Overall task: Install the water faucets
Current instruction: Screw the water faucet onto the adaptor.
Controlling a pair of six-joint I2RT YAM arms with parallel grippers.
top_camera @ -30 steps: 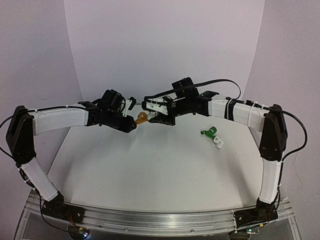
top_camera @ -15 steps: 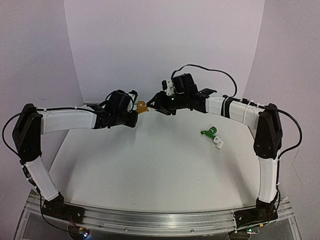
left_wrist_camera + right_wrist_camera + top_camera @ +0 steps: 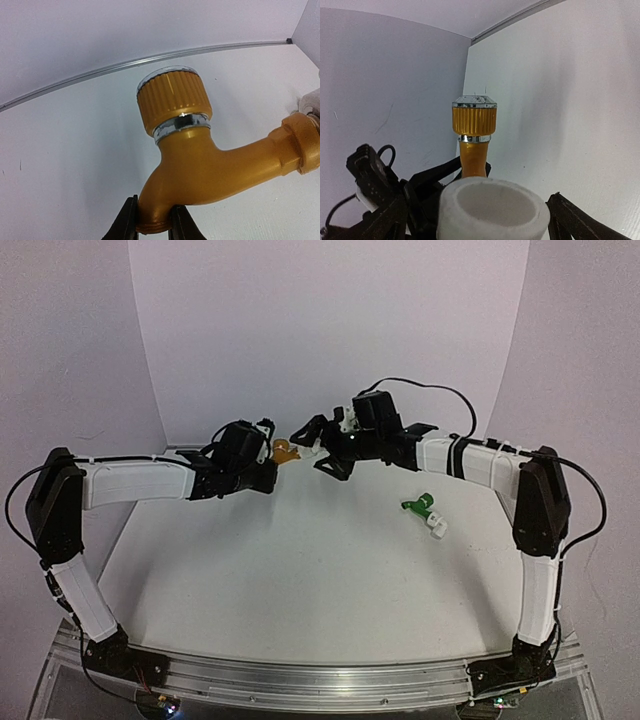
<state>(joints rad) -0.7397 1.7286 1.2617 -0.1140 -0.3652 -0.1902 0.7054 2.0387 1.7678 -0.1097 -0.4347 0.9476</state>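
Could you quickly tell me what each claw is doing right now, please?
Left claw: closed on the spout of the yellow tap.
Right claw: open, with the white pipe fitting sitting between its fingers, not gripped.

Orange faucet (image 3: 210, 165): glossy smooth plastic w/ ribbed knob (image 3: 172, 100), chrome ring (image 3: 181, 125). White fitting (image 3: 492, 212): matt, sl. rough. Table (image 3: 300, 580): matt.

One faucet (image 3: 284, 451) hangs above the table (image 3: 300, 570); the other faucet (image 3: 420, 505) lies on it, rightward.

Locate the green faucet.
Top view: the green faucet lies on the table, right side, white fitting at its near end, beside the right arm.
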